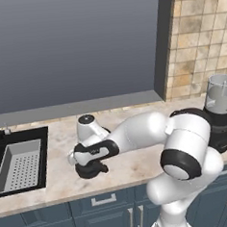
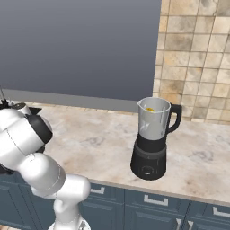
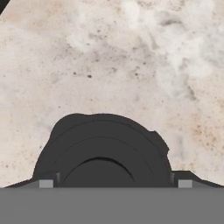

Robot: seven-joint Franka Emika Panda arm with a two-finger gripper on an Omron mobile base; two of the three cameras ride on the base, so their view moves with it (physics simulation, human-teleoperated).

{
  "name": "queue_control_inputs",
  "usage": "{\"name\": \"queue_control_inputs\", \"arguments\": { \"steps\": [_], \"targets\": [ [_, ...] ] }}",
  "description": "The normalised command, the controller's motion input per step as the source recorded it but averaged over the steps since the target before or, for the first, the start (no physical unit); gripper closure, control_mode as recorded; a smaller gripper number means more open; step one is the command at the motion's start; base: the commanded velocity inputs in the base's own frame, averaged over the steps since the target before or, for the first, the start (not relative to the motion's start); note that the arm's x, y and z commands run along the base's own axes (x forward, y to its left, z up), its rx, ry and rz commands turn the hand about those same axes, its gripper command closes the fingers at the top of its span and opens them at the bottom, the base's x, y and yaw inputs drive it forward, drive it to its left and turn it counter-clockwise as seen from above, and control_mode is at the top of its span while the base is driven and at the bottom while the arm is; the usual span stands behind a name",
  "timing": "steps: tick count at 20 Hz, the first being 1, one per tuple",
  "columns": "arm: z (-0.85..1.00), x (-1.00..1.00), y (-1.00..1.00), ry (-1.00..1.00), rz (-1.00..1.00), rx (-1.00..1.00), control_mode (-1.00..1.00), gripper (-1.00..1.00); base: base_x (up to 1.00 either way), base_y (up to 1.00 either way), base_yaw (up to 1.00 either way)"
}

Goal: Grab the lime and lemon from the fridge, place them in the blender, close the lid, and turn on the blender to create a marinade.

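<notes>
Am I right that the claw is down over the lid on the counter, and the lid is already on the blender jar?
Not quite. The blender jar is open on top in the right base view; the lid lies on the counter under the claw.

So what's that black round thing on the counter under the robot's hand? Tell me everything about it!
That's the lid for the blender jar. It is a small, matte black, round cap with raised rings, a knob in the centre and a little tab on one side. It lies flat on the speckled stone counter, between the sink and the blender, not on the jar yet. The gripper sits right over it, one of its jaws on each side.
</notes>
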Motion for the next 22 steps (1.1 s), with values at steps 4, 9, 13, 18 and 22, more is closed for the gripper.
{"name": "queue_control_inputs", "arguments": {
  "steps": [4,9,13,18,22],
  "targets": [
    [-0.07,-0.12,0.01,0.01,0.00,0.01,-1.00,1.00,0.00,0.00,0.00],
    [-0.03,-0.32,0.00,0.00,0.00,0.02,-1.00,1.00,0.00,0.00,0.00],
    [-0.09,-0.38,-0.01,0.00,-0.06,0.02,-1.00,1.00,0.00,0.00,0.00],
    [-0.09,-0.07,0.00,0.00,-0.09,0.00,-1.00,1.00,0.00,0.00,0.00],
    [0.68,0.18,-0.03,0.01,0.00,0.00,-1.00,1.00,0.00,0.00,0.00]
  ]
}}
